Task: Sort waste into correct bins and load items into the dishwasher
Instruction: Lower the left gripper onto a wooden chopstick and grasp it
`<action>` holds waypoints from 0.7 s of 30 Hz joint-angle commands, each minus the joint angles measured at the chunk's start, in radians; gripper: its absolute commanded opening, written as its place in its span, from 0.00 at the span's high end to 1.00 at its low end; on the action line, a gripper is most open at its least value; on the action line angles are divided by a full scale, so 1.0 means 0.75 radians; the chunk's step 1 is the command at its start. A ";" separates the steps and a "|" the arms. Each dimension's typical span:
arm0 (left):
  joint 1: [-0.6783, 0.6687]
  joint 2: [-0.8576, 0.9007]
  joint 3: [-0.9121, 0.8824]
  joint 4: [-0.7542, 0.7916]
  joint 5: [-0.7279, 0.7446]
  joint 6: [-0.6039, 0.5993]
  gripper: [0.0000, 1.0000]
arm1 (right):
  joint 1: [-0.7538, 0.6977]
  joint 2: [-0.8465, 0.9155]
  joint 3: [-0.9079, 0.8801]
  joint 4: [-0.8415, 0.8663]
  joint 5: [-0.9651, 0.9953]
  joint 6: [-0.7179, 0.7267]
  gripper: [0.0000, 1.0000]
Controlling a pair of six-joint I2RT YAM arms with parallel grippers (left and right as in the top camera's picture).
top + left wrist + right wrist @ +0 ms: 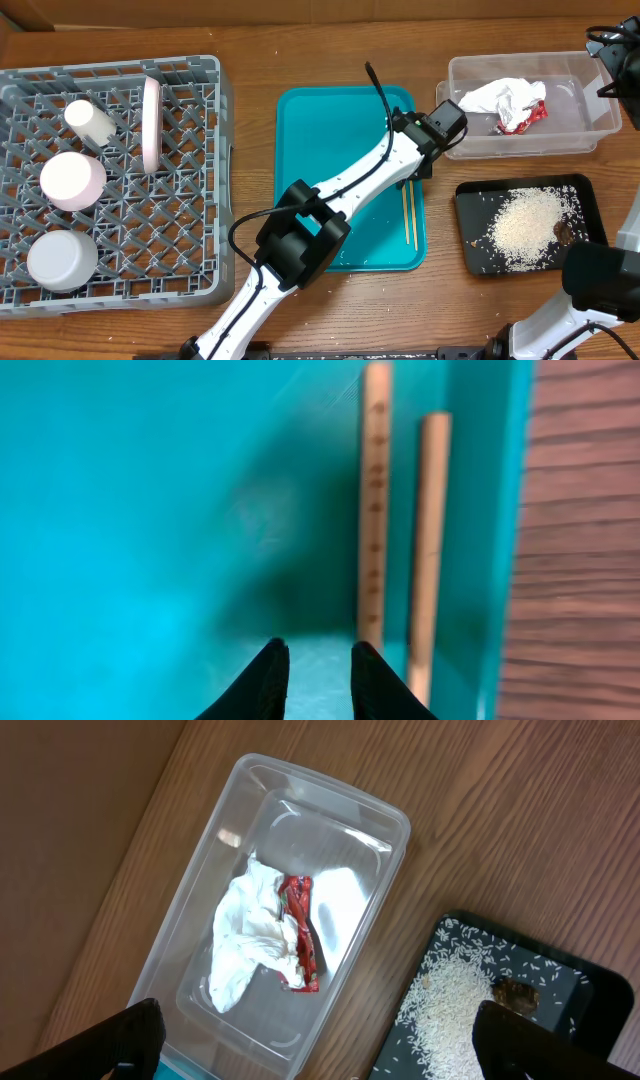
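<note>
Left gripper (318,682) is down low over the flat teal plastic tray (330,140), black fingers narrowly parted with nothing between them, tips just short of the two thin wooden chopsticks (375,510) lying side by side along the tray's right edge. Right gripper (320,1045) is spread wide and empty above the clear plastic rectangular tub (380,830), upper right in the overhead view, which holds crumpled white paper (250,945) and a crinkled red wrapper (300,930). Loose white rice grains (525,225) fill the shallow black rectangular tray (470,262), lower right.

Two thin wooden chopsticks (408,212), side by side, flat along the teal tray's (330,150) right edge
</note>
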 commanded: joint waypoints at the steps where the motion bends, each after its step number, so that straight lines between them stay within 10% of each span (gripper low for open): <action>1: -0.002 0.020 -0.045 0.027 0.008 -0.057 0.76 | 0.001 -0.020 0.019 0.005 0.013 0.005 0.00; 21: 0.007 -0.056 0.101 -0.034 0.126 0.021 0.75 | 0.001 -0.020 0.019 0.005 0.013 0.005 0.00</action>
